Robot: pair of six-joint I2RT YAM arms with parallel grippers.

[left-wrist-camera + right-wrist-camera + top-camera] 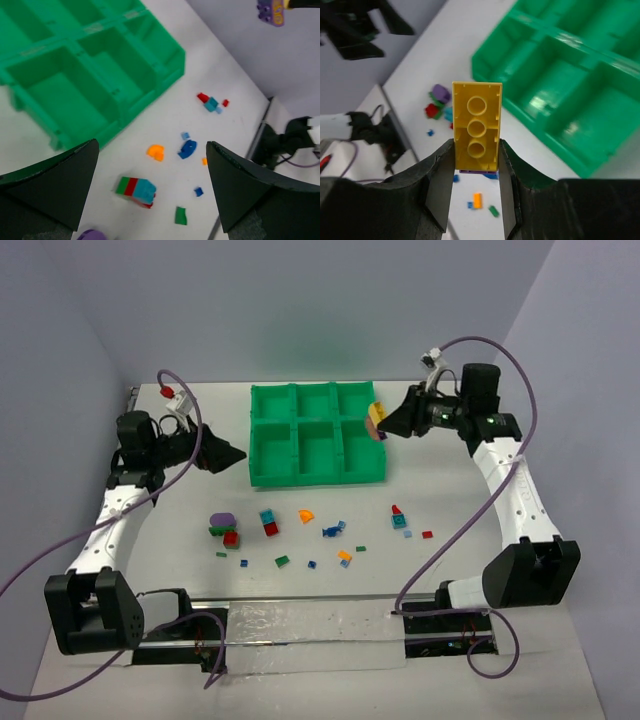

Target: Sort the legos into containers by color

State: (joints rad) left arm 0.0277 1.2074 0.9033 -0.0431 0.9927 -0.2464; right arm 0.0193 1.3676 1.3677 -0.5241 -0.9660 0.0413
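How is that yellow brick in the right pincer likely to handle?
Probably stiff and light: the yellow brick looks like hard moulded plastic. Its glossy sides might slip in the right pincer. A purple piece seems stuck to it, so a knock could split them.

- We see the tray point(300, 478) in glossy green plastic, its walls glinting.
- The yellow brick point(476, 125) looks like smooth, slightly shiny plastic.
- The table point(440, 470) is matt white.
- The fingers point(437, 187) beside the brick look matt black.

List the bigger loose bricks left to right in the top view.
purple brick → light blue and red stack → orange piece → blue piece → red and light blue cluster → small red plate
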